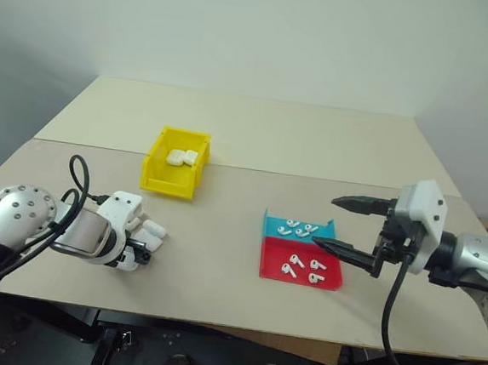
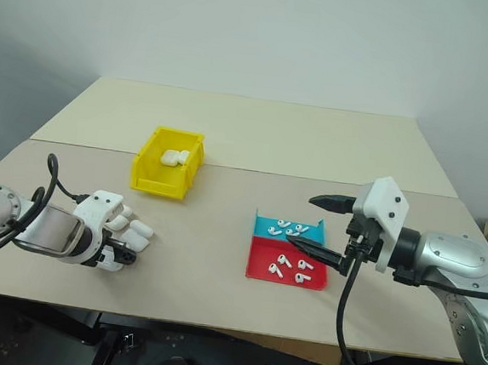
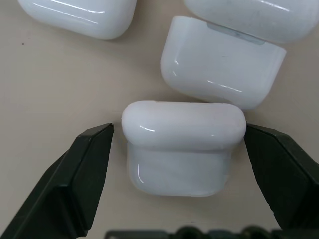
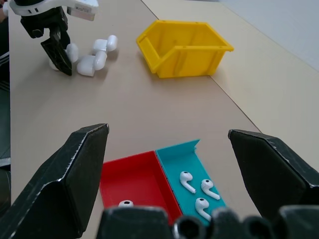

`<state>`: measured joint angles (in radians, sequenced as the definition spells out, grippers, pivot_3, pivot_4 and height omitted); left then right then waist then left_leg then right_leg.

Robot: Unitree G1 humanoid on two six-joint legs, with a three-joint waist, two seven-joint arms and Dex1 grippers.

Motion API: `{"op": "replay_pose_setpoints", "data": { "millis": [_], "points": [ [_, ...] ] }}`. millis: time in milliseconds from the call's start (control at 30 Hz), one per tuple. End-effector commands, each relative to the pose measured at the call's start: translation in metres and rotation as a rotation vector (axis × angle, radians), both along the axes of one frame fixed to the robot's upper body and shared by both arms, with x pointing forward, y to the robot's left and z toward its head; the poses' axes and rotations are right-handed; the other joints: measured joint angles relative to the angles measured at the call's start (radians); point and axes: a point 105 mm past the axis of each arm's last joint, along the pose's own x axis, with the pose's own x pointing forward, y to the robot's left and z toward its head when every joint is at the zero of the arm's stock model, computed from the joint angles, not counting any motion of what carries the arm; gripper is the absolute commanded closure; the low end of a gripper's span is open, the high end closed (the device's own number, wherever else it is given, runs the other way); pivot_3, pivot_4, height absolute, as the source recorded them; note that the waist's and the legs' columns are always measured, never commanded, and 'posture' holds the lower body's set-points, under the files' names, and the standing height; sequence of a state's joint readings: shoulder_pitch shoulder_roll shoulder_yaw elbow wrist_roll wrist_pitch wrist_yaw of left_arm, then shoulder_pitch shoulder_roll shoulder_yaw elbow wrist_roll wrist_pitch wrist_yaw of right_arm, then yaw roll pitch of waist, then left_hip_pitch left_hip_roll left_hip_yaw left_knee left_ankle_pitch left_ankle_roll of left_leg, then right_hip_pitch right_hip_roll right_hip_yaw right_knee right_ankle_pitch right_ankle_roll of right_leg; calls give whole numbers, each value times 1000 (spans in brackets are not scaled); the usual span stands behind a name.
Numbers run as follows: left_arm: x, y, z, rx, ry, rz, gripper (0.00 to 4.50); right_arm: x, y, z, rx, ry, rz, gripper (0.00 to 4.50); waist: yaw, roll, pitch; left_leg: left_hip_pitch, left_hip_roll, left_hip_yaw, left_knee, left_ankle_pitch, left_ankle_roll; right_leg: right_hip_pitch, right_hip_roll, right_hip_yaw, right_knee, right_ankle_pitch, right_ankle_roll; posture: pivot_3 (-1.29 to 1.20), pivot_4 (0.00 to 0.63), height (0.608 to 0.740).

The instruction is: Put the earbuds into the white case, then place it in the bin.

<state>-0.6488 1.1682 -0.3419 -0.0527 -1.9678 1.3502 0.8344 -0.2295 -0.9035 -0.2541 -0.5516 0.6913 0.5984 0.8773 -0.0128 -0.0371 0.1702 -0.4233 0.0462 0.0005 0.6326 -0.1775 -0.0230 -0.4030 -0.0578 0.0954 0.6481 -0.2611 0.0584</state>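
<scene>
Left gripper (image 3: pixel 178 144) straddling one white case (image 3: pixel 182 149) — pre-grasp alignment.

The case lies on the table (image 1: pixel 220 257) directly between the wide-open, empty black fingers (image 3: pixel 79 174), its long axis spanning the gap with a narrow clearance either side. The right gripper (image 1: pixel 343 225), likewise open and empty, hovers over the trays of earbuds (image 1: pixel 306 231) — well apart from the cases; the bin (image 1: pixel 176 163) stands beyond.
</scene>
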Motion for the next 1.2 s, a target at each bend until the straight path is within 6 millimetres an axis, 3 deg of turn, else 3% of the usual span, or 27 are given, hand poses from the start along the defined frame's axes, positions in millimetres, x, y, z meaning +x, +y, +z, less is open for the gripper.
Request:
{"op": "replay_pose_setpoints", "data": {
  "millis": [33, 200, 633, 900, 1033, 1100, 1200],
  "points": [
    [-4, 3, 9, 11, 0, -30, 64, -5, 1, 12, 8, -55, 3, 0, 0, 0, 0, 0, 0, 0, 0, 0, 0, 0, 0, 0, 0, 0, 0, 0, 150, 740],
    [-9, 3, 6, 3, 29, -53, 64, -5, 2, 11, 14, -54, 5, 0, 1, 0, 0, 0, 0, 0, 0, 0, 0, 0, 0, 0, 0, 0, 0, 0, 150, 740],
    [6, -13, 3, -36, 3, -42, 64, -5, 0, 12, 16, -59, 2, 0, 3, 0, 0, 0, 0, 0, 0, 0, 0, 0, 0, 0, 0, 0, 0, 0, 150, 740],
    [3, -12, -1, -34, 23, -50, 64, -6, 0, 12, 17, -62, -2, 0, 4, 1, -1, 1, -1, 0, 0, 0, 0, 1, 0, 0, 0, 0, 0, 0, 150, 740],
    [0, -9, -1, -27, 17, -41, 897, -5, -1, 11, 17, -60, -4, 0, 3, 1, -1, 1, -1, 0, 0, 0, 0, 1, 0, 0, 0, 0, 0, 0, 150, 740],
    [-2, -8, 0, -28, 23, -48, 1569, -5, 0, 11, 18, -61, -3, 0, 3, 1, -1, 1, -1, 0, 0, 0, 0, 1, 0, 0, 0, 0, 0, 0, 150, 740],
    [-3, -6, 2, -24, 9, -47, 1706, -4, 0, 11, 21, -61, -4, 0, -2, 1, -1, 1, -1, 0, 0, 0, 0, 1, 0, 0, 0, 0, 0, 0, 150, 740]
  ]
}}
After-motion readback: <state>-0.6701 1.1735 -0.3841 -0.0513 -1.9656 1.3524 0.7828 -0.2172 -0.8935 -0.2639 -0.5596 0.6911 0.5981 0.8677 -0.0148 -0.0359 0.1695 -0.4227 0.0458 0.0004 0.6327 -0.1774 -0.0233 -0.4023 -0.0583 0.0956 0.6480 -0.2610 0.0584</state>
